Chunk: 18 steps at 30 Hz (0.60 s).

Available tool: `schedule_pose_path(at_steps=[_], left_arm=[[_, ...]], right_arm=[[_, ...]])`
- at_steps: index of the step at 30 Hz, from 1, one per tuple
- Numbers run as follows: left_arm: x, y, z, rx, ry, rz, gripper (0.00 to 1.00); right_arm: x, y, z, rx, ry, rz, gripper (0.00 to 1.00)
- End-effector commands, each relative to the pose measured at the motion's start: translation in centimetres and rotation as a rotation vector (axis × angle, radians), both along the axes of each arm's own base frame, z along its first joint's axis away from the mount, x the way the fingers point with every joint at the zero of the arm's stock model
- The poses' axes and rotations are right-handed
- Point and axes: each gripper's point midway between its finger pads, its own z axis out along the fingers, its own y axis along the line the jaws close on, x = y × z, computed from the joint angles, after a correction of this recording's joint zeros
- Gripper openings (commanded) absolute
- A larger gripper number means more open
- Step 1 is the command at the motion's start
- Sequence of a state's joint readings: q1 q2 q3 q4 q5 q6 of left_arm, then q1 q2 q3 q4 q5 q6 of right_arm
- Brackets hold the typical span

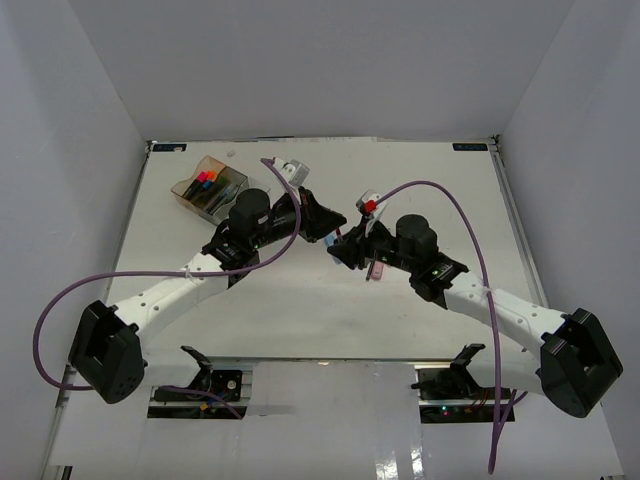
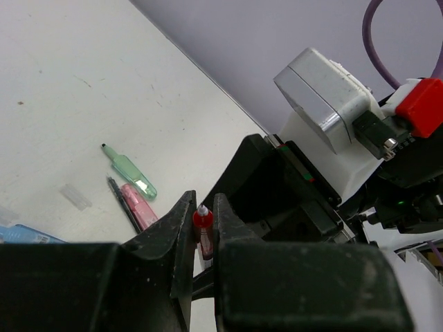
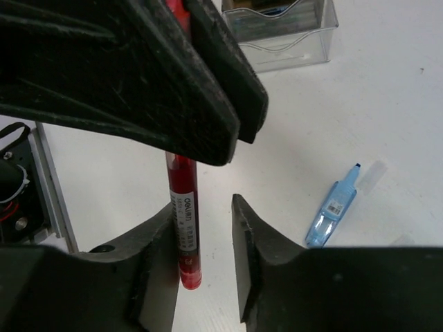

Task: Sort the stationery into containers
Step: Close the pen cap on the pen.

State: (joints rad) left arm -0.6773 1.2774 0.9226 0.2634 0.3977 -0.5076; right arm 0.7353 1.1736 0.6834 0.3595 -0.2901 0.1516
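White tabletop with both arms reaching in to mid-table: left arm from near left, right arm from near right, wrists close together at centre. Clear organiser tray sits far left on the tabletop, well apart from the grippers, with a few coloured-cap markers in it; which compartment, can't tell. Left gripper is clamped tight on a red pen, fingers pinching its upper part, pen roughly upright and clear of the tray. Right gripper is on the same pen lower down, jaws only partly apart. The pen lies against one finger and there is a visible gap to the other, so no grip on that side. The pen's lower end pokes out past the right gripper's fingers, and its barrel carries a white printed label. Loose on the tabletop in the right wrist view are a pastel blue marker, uncapped, and a clear cap just beside its tip. The left wrist view shows a mint green marker, a pink marker and a thin black pen. The last two lie side by side and touching, with the green one near them.
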Motion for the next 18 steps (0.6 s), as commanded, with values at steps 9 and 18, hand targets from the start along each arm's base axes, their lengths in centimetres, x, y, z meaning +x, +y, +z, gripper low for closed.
schedule_pose_path(at_steps=[9,18], left_arm=[[-0.9,0.2,1.2,-0.010,-0.042,-0.027,0.28],[0.4,1.3,2.2,0.043,-0.040,0.073,0.87]], right_arm=[[0.1,0.1,1.4,0.024,-0.042,0.003,0.08],[0.6,-1.4,-2.1,-0.041,0.009,-0.080,0.08]])
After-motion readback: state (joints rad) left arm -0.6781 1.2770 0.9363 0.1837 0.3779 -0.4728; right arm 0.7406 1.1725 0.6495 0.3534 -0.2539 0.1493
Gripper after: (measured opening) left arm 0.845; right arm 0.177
